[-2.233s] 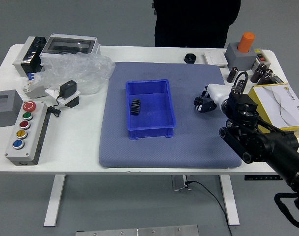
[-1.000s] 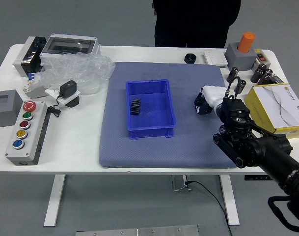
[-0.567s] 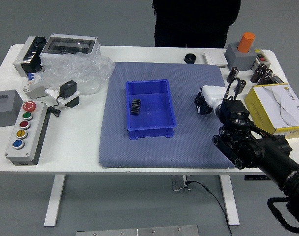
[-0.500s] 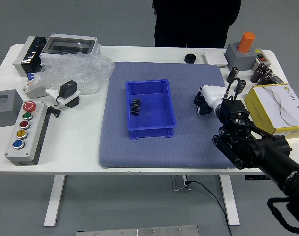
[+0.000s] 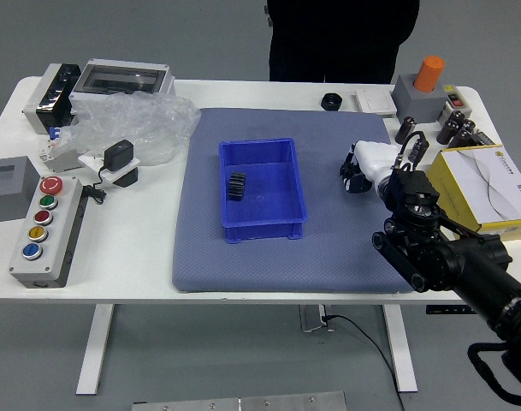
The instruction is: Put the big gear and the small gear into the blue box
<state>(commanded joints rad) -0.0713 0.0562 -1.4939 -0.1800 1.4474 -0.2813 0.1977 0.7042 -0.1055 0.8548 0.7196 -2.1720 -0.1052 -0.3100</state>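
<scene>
Reaching over the gray-blue mat [image 5: 217, 265] to the right of the blue box [image 5: 264, 231]

Coming in from the right on a black arm [image 5: 474, 265], with the right robot hand [image 5: 356, 178] low over the mat, well apart from the box. Cannot tell whether set wide, set narrow or holding anything; too dark and too much hidden behind the white back of the hand.

Inside the blue box, near its left wall: a black gear [image 5: 236, 186], ridged along its side. Cannot tell whether big or small, nor place the other gear with certainty. On the white desk [image 5: 115, 248], just beyond the mat: a round black piece [image 5: 331, 102].

To the left, on the desk: a box of colored buttons [image 5: 63, 244] and a clear plastic bag [image 5: 162, 128]. Over to the right: a yellow-and-white box [image 5: 491, 180]. At the far side: a person in black [image 5: 337, 43].
</scene>
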